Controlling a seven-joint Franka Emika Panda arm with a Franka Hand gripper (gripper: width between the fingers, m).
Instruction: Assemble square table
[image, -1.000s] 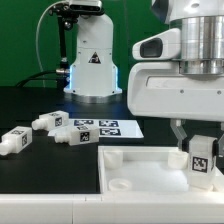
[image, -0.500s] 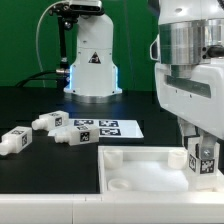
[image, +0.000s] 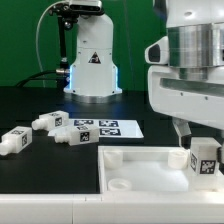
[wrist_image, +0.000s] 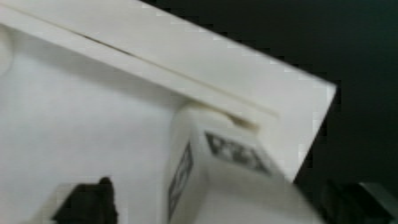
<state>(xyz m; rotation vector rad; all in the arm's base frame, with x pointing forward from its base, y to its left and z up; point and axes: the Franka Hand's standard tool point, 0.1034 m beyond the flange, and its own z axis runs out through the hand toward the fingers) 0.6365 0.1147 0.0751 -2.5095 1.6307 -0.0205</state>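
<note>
One leg (image: 206, 162) stands socketed in the square table's (image: 130, 153) corner, and my gripper (image: 202, 148) has just opened partway, letting go.

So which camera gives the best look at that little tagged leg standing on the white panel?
The exterior view: the leg stands upright on the square panel, its tag facing the camera. The wrist view shows only a blurred close-up of its side.
</note>
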